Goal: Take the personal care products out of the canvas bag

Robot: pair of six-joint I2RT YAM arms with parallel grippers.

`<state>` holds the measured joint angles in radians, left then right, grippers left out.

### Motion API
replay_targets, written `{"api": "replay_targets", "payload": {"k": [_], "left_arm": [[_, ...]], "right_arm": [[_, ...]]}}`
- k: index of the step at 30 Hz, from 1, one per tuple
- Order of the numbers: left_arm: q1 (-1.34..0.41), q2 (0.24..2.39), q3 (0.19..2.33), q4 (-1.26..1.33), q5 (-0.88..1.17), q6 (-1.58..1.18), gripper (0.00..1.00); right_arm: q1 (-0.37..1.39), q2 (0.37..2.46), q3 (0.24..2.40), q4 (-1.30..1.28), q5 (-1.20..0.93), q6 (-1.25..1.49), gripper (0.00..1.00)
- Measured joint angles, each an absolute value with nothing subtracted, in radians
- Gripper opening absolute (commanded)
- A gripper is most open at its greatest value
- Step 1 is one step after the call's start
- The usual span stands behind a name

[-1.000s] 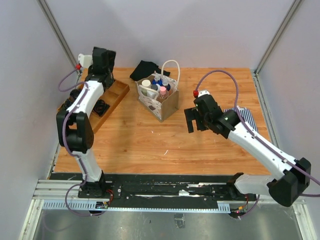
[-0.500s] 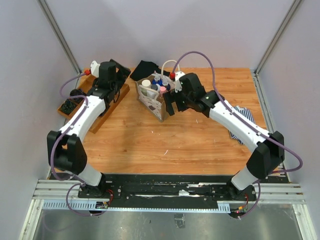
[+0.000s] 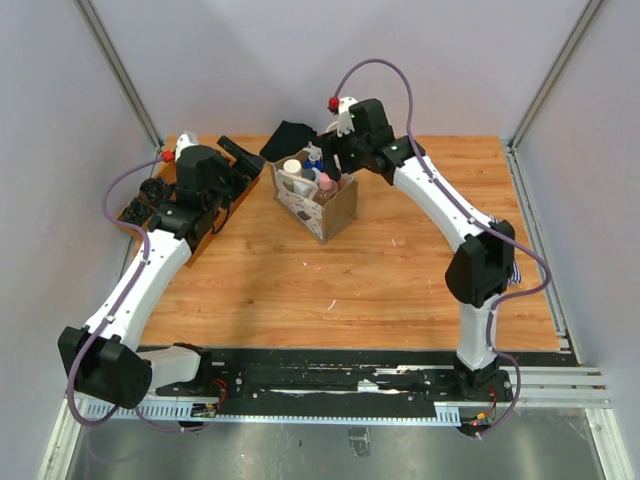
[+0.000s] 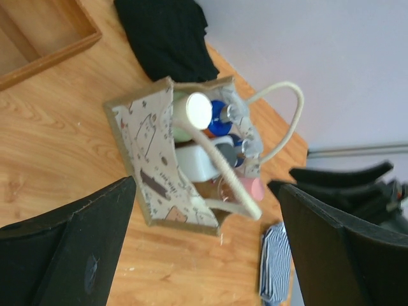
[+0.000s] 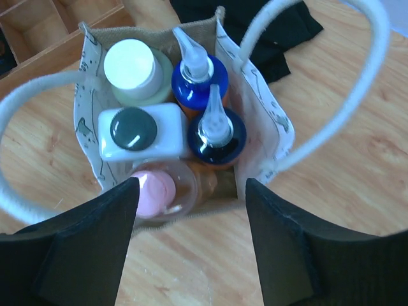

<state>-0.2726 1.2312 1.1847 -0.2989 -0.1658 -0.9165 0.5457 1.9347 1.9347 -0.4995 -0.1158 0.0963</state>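
The canvas bag (image 3: 318, 203) stands upright at the back middle of the table, its white handles up. Inside it stand the personal care products: an olive bottle with a cream cap (image 5: 131, 64), two blue-capped bottles with clear nozzles (image 5: 191, 70) (image 5: 217, 131), a white bottle with a dark grey cap (image 5: 137, 131) and a pink-capped bottle (image 5: 153, 190). My right gripper (image 5: 191, 248) hangs open just above the bag's back right side, holding nothing. To the left of the canvas bag (image 4: 162, 150), over the tray's end, my left gripper (image 4: 204, 255) is wide open and empty.
A divided wooden tray (image 3: 225, 200) lies at the left with dark items in its far compartments. A black cloth (image 3: 290, 135) sits behind the bag. A striped cloth (image 4: 274, 268) lies to the right of the bag. Grey walls close the back and both sides.
My right arm has swung from the right middle of the table up over the bag. My left arm has come forward along the tray towards the bag.
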Motion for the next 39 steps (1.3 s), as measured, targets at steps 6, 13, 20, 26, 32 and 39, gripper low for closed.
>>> {"api": "replay_targets", "payload": {"k": [6, 13, 20, 26, 32, 39], "left_arm": [[-0.274, 1.195, 1.098, -0.326, -0.121, -0.912, 1.0], [-0.274, 1.168, 1.076, -0.344, -0.102, -0.914, 1.0], [-0.274, 1.152, 1.071, -0.341, -0.077, -0.926, 1.0], [-0.274, 1.15, 1.051, -0.343, -0.064, -0.933, 1.0], [-0.276, 1.15, 1.048, -0.342, -0.047, -0.944, 1.0], [-0.276, 1.145, 1.048, -0.342, -0.036, -0.948, 0.99]], "right_arm": [[0.548, 2.151, 2.139, -0.561, -0.191, 0.072, 0.76], [0.55, 2.21, 2.153, -0.648, -0.228, 0.075, 0.9], [0.566, 2.29, 2.207, -0.757, -0.235, 0.094, 0.9], [0.59, 2.177, 2.042, -0.741, -0.183, 0.102, 0.91], [0.64, 1.973, 1.755, -0.698, -0.141, 0.105, 0.92], [0.71, 1.733, 1.483, -0.773, -0.117, 0.112, 0.74]]}}
